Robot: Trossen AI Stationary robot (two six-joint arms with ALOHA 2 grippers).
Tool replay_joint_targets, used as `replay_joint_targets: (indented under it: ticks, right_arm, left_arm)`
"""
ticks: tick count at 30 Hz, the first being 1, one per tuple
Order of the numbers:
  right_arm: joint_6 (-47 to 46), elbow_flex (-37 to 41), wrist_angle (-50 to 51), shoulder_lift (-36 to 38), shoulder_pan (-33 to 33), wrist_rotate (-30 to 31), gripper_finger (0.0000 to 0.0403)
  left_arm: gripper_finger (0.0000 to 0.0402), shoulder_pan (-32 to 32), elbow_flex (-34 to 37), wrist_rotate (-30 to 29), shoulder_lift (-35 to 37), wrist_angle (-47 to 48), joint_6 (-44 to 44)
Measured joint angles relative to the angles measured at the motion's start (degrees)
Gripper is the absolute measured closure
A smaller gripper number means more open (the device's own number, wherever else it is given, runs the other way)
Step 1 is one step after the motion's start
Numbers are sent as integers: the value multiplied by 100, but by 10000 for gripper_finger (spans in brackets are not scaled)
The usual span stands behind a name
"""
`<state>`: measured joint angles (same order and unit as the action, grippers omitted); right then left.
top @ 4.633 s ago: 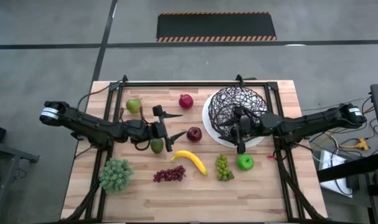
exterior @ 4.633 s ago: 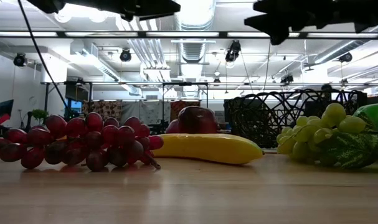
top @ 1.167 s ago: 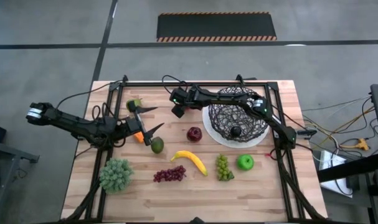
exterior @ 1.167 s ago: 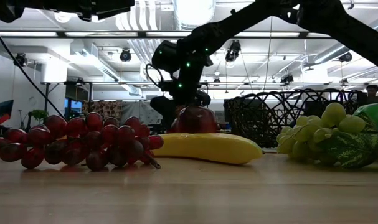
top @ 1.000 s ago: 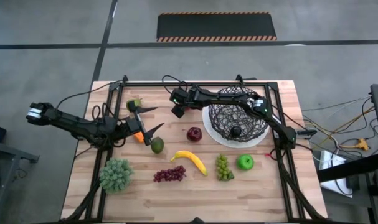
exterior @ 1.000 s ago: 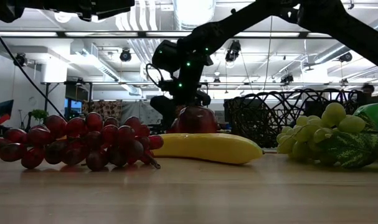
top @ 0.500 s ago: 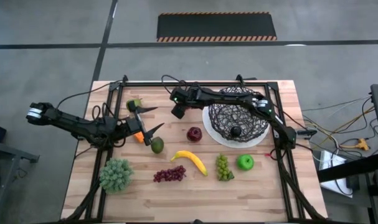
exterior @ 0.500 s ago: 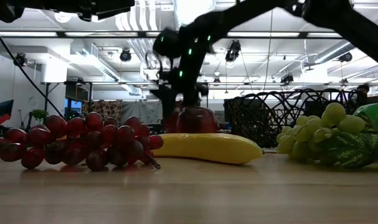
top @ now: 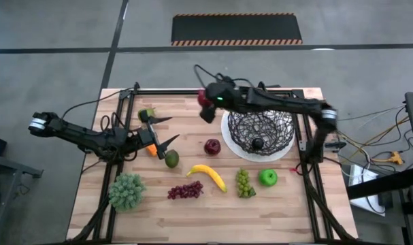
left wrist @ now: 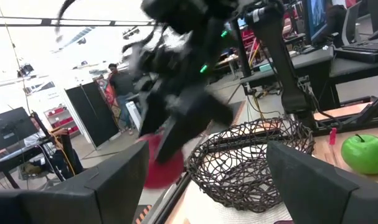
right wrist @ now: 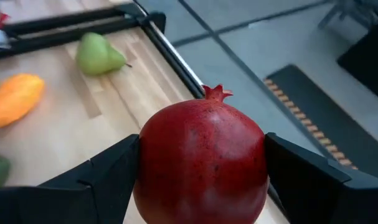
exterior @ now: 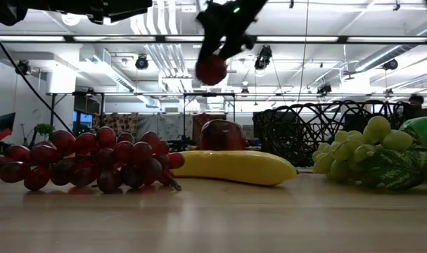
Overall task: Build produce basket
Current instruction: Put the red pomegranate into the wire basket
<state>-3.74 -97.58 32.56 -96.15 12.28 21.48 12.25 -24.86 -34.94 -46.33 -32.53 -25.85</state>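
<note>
My right gripper (top: pixel 206 107) is shut on a red pomegranate (right wrist: pixel 201 155) and holds it in the air near the table's far edge, left of the black wire basket (top: pixel 260 126); the low view shows the pomegranate (exterior: pixel 211 69) high above the table. The basket stands on its white plate (top: pixel 228 140) with a dark plum (top: pixel 258 143) inside. My left gripper (top: pixel 165 131) is open and hovers over the table's left part, by the orange fruit (top: pixel 152 150), avocado (top: pixel 171 159) and pear (top: pixel 146 114). My right gripper pinches the pomegranate between its two fingers (right wrist: pixel 108 180), one on each side of its round body (right wrist: pixel 152 163). The fingers come from above, slanting in from the table's right. The fruit is lifted clear of the table, and its crown (right wrist: pixel 217 93) sticks out beyond the fingers.
On the wood lie a red apple (top: pixel 212 146), a banana (top: pixel 207 175), green grapes (top: pixel 243 182), a green apple (top: pixel 267 177), purple grapes (top: pixel 185 191) and a frilly leafy bunch (top: pixel 126 191). A black frame (top: pixel 192 90) runs along the table's edges.
My right gripper has risen from table height with the pomegranate and moved toward the far edge and a little toward the basket. The pomegranate was on the table and is now lifted clear, high in the low view. The left arm has moved a little to the left.
</note>
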Motion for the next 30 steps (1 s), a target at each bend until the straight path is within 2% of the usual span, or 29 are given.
replay_joint_targets:
  ticks: [6,11,18,22,30]
  right_arm:
    - [176,2147,-1384,1820,-396,-108,95]
    - [389,4081,-3045,3134,-764,-93,94]
    - [1110,6431,-5854,4301,-1183,-142,93]
    - [1407,7291,-7134,4691,-1296,-624,93]
    - [1390,8158,-8380,5207,-1316,-1600,92]
  left_arm:
    - [96,-1,0,29,0,-3,5]
    - [96,0,4,174,-66,-213,53]
    - [96,0,-1,810,-368,-765,61]
    - [96,0,-28,1052,-689,-1208,63]
    - [96,-97,-84,1406,-1940,-2341,744]
